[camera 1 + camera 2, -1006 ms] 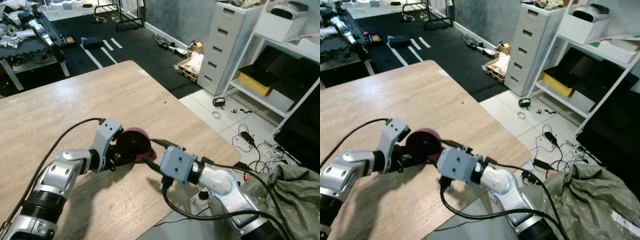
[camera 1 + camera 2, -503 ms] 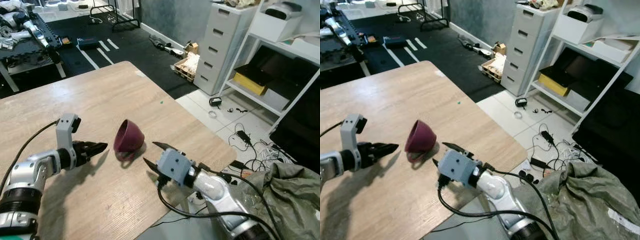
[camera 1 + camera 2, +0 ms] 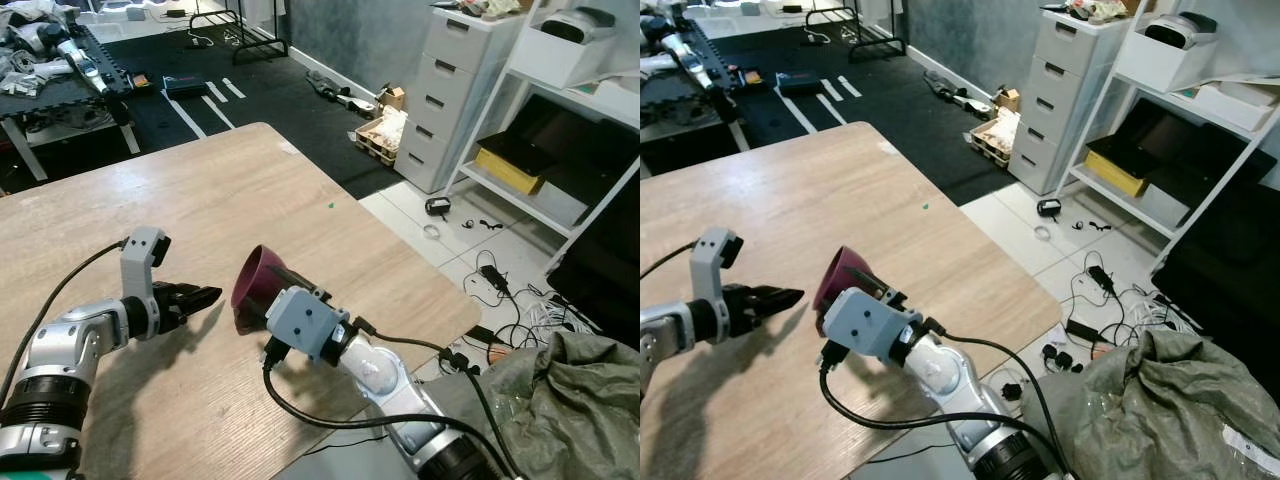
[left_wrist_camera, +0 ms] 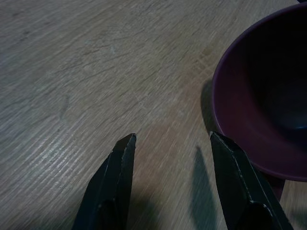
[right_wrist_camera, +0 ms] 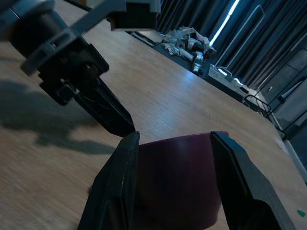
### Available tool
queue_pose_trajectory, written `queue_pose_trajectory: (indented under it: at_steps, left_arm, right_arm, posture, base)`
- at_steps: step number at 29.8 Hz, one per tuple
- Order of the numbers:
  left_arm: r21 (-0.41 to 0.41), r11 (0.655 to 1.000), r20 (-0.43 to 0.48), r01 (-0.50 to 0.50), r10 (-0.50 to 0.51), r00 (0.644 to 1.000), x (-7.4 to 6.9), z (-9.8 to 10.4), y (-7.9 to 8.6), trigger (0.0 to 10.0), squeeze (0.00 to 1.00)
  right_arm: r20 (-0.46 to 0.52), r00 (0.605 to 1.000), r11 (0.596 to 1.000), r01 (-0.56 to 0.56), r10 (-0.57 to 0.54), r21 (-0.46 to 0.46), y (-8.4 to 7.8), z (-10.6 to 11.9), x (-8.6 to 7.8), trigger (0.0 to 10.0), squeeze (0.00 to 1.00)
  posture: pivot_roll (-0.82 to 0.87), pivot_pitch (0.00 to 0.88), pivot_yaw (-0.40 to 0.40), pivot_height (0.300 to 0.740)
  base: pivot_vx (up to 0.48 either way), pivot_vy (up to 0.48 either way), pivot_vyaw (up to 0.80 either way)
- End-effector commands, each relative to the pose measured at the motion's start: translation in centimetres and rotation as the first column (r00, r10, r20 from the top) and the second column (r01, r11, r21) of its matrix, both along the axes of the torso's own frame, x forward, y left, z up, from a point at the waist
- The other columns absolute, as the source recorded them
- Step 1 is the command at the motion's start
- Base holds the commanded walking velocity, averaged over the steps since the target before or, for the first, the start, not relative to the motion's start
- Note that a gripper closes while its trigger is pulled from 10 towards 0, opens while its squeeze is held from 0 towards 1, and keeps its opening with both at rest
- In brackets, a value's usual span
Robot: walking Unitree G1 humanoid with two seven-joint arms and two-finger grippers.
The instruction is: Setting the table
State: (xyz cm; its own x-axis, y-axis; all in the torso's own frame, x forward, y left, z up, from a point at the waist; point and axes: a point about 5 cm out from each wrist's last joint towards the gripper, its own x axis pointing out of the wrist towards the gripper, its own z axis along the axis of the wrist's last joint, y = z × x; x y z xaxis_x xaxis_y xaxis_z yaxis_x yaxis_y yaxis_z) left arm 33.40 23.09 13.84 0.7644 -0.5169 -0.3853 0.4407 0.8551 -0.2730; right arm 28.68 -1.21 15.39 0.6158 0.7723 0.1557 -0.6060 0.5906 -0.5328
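The maroon cup (image 3: 258,288) lies tipped on its side on the wooden table (image 3: 200,190), well away from the table's right edge — its mouth faces the left gripper (image 3: 196,297). The right gripper (image 5: 175,191) is nearer: its wide-open fingers stand either side of the cup body. The left gripper, also open, holds nothing, just beside the rim.

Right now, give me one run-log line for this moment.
cup: on its side on table | right end effector: open, straddling cup | left end effector: open, beside cup, apart
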Motion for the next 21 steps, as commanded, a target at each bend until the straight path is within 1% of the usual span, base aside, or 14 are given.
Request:
queue_pose_trajectory:
  at_steps: [1,3,4,5,8,9,10,11,12,13,14,15,19,21]
  left_arm:
    - [0.019,1.000,-0.129,0.004,-0.002,0.992,-1.1,-2.7,-0.3,10.0,0.00]
    - [0.012,1.000,-0.119,0.009,-0.008,0.993,-1.0,-2.6,-0.8,10.0,0.00]
    - [0.012,1.000,-0.119,0.009,-0.008,0.993,-1.0,-2.6,-0.8,10.0,0.00]
    - [0.002,1.000,-0.105,0.011,-0.011,0.994,-0.9,-2.4,-1.3,10.0,0.00]
    - [-0.003,1.000,-0.100,0.011,-0.011,0.995,-0.9,-2.3,-1.5,10.0,0.00]
    - [-0.021,1.000,-0.084,0.002,-0.004,0.996,-0.8,-2.1,-1.9,10.0,0.00]
    - [-0.027,1.000,-0.080,-0.001,-0.002,0.997,-0.8,-2.0,-2.1,10.0,0.00]
    - [-0.027,1.000,-0.080,-0.001,-0.002,0.997,-0.8,-2.0,-2.1,10.0,0.00]
    - [-0.030,1.000,-0.074,-0.003,0.001,0.997,-0.8,-1.9,-2.2,10.0,0.00]
    - [-0.030,1.000,-0.069,-0.004,0.002,0.998,-0.9,-1.8,-2.4,10.0,0.00]
    - [-0.030,1.000,-0.069,-0.004,0.002,0.998,-0.9,-1.8,-2.4,10.0,0.00]
    - [-0.024,1.000,-0.064,-0.008,0.006,0.998,-1.0,-1.7,-2.4,10.0,0.00]
    - [-0.014,0.999,-0.033,-0.050,0.050,0.998,-0.9,-1.1,-2.6,10.0,0.00]
    - [-0.018,0.998,-0.017,-0.052,0.052,0.999,-0.8,-0.6,-3.0,10.0,0.00]
  right_arm:
    - [-0.045,0.999,0.999,-0.004,0.006,0.043,0.0,0.2,-0.1,10.0,0.00]
    - [-0.115,0.989,0.980,0.113,-0.094,0.163,-0.5,2.5,1.0,10.0,0.00]
    - [-0.115,0.989,0.980,0.113,-0.094,0.163,-0.5,2.5,1.0,10.0,0.00]
    - [-0.152,0.967,0.953,0.233,-0.206,0.195,-0.6,4.1,2.1,10.0,0.00]
    - [-0.152,0.957,0.945,0.272,-0.246,0.184,-0.6,4.5,2.4,10.0,0.00]
    - [-0.211,0.919,0.908,0.374,-0.334,0.192,-0.2,4.7,3.4,10.0,0.00]
    - [-0.230,0.907,0.896,0.399,-0.353,0.197,-0.1,4.7,3.6,10.0,0.00]
    - [-0.230,0.907,0.896,0.399,-0.353,0.197,-0.1,4.7,3.6,10.0,0.00]
    - [-0.257,0.897,0.889,0.413,-0.360,0.199,0.2,4.5,3.9,10.0,0.00]
    - [-0.322,0.885,0.885,0.415,-0.337,0.214,0.8,4.2,3.9,10.0,0.00]
    - [-0.322,0.885,0.885,0.415,-0.337,0.214,0.8,4.2,3.9,10.0,0.00]
    - [-0.359,0.879,0.888,0.406,-0.314,0.216,1.3,4.0,3.9,10.0,0.00]
    - [-0.389,0.885,0.937,0.326,-0.256,0.123,3.0,3.2,3.0,10.0,0.00]
    - [-0.405,0.879,0.945,0.312,-0.251,0.093,3.4,3.0,2.6,10.0,0.00]
  posture:
    - [0.02,0.070,0.071,0.740]
    - [0.01,0.071,0.064,0.740]
    - [0.01,0.071,0.064,0.740]
    - [0.01,0.069,0.062,0.740]
    - [0.01,0.069,0.062,0.740]
    - [0.01,0.067,0.057,0.740]
    - [0.01,0.067,0.057,0.740]
    - [0.01,0.067,0.057,0.740]
    - [0.01,0.066,0.054,0.740]
    - [0.02,0.067,0.052,0.740]
    - [0.02,0.067,0.052,0.740]
    - [0.02,0.066,0.050,0.740]
    - [0.03,0.071,0.042,0.740]
    - [0.03,0.073,0.041,0.740]
  base:
    - [0.000,0.000,0.00]
    - [0.000,0.000,0.00]
    - [0.000,0.000,0.00]
    - [0.000,0.000,0.00]
    - [0.000,0.000,0.00]
    - [0.000,0.000,0.00]
    - [0.000,0.000,0.00]
    - [0.000,0.000,0.00]
    - [0.000,0.000,0.00]
    - [0.000,0.000,0.00]
    - [0.000,0.000,0.00]
    - [0.000,0.000,0.00]
    - [0.000,0.000,0.00]
    - [0.000,0.000,0.00]
